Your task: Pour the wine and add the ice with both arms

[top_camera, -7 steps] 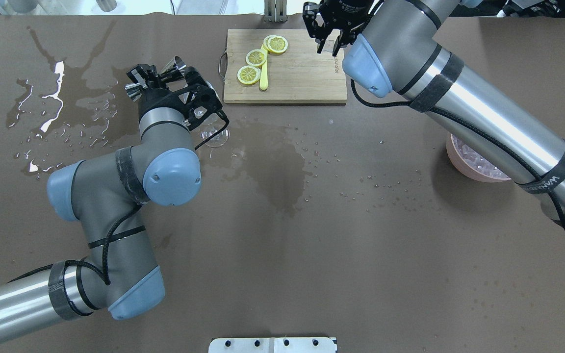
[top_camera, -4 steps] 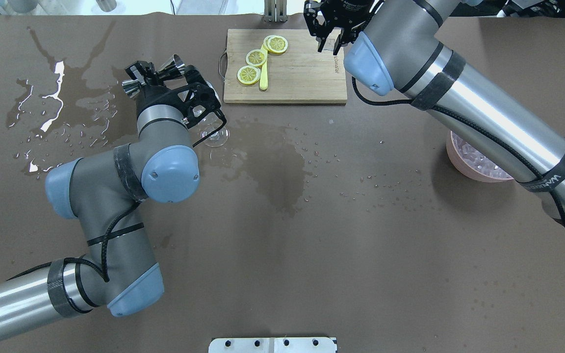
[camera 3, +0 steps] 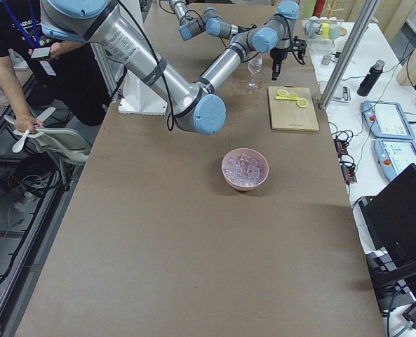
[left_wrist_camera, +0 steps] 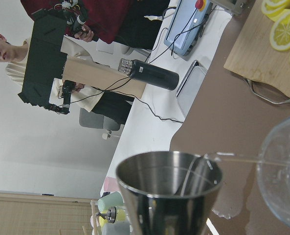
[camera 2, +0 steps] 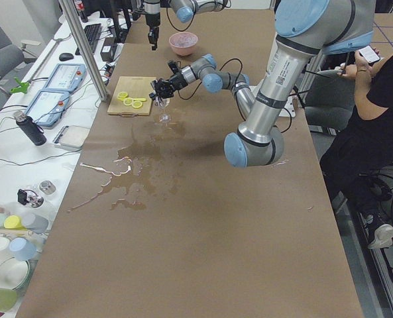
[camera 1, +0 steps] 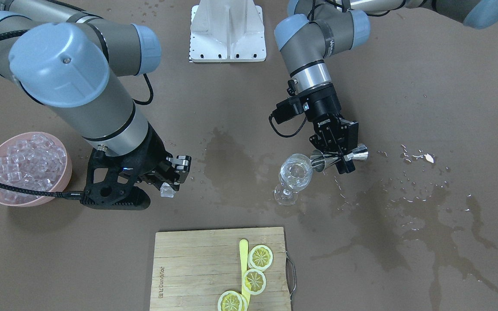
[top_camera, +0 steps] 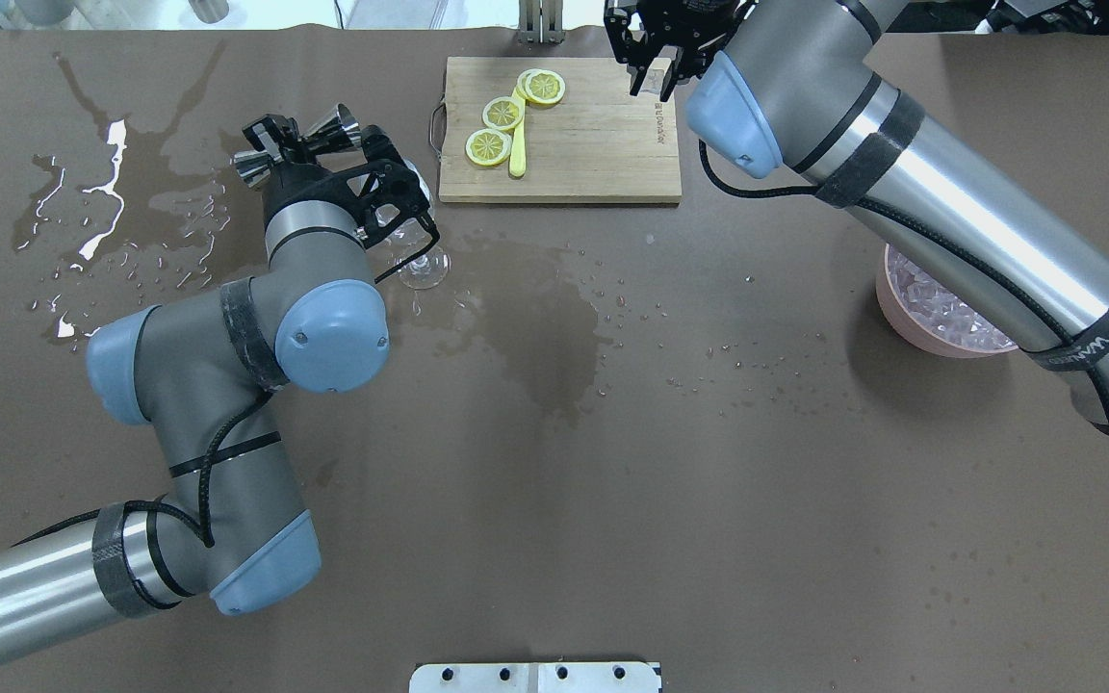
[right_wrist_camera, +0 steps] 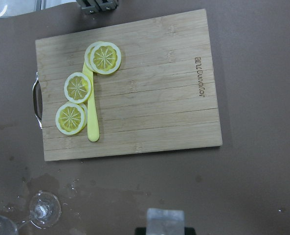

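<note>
My left gripper (camera 1: 339,156) is shut on a steel jigger (camera 1: 352,154), held on its side with its mouth at the rim of the wine glass (camera 1: 295,173). From overhead the gripper (top_camera: 296,152) and jigger (top_camera: 338,125) cover the bowl; only the glass foot (top_camera: 423,270) shows. The left wrist view looks into the jigger (left_wrist_camera: 169,188), where no wine is clearly visible. My right gripper (camera 1: 169,185) is shut on one ice cube (camera 1: 167,190), held above the table near the cutting board's edge (top_camera: 649,82). The cube also shows in the right wrist view (right_wrist_camera: 165,220).
A pink bowl (camera 1: 68,170) of ice cubes (top_camera: 930,313) stands under my right arm. A wooden cutting board (top_camera: 593,144) carries lemon slices (top_camera: 488,146) and a yellow knife. Spilled liquid (top_camera: 102,207) and wet stains (top_camera: 545,327) lie on the table. A white stand (camera 1: 227,30) sits at the robot's side.
My left gripper has shifted slightly left and away with the jigger, uncovering more of the glass foot. My right gripper has moved a little further away with the ice cube.
</note>
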Controlling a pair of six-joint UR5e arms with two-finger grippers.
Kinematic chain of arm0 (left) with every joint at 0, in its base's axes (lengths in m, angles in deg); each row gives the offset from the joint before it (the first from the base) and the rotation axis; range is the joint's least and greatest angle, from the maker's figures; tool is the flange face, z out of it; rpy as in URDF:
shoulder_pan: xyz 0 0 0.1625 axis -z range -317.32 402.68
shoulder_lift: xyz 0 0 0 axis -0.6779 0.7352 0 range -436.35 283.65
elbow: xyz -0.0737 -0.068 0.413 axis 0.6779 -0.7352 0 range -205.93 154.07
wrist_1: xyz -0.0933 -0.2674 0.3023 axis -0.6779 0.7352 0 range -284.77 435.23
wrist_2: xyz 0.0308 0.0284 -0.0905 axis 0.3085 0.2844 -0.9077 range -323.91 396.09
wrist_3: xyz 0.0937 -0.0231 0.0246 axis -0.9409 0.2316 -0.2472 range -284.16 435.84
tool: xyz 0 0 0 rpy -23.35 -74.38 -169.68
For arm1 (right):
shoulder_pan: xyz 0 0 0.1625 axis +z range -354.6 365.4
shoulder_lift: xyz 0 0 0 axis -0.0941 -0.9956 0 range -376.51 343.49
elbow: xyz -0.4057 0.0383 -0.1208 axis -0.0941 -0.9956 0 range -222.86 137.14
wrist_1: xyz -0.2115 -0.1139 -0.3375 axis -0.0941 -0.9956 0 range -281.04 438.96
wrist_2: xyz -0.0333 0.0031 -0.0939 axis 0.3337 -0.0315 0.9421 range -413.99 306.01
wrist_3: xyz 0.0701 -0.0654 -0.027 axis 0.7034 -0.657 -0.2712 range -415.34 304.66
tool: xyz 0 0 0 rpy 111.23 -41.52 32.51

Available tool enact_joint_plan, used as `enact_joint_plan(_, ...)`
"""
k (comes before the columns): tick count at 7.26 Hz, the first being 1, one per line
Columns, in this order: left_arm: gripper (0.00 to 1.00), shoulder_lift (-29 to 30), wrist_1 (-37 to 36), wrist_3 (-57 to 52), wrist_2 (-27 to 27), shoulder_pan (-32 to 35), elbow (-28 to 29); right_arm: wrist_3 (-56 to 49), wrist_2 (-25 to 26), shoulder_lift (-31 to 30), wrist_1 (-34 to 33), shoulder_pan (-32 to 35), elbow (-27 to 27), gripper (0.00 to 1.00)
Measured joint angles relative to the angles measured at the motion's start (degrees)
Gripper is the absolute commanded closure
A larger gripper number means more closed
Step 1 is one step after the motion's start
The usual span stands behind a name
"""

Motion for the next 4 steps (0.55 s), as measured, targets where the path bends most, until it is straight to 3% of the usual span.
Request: enact_joint_plan(4,0.97,0.4,0.1,-2.3,0.1,0.0,0.5,-0.2,-0.2,-0.2,0.0,0.5,0.0,1.00)
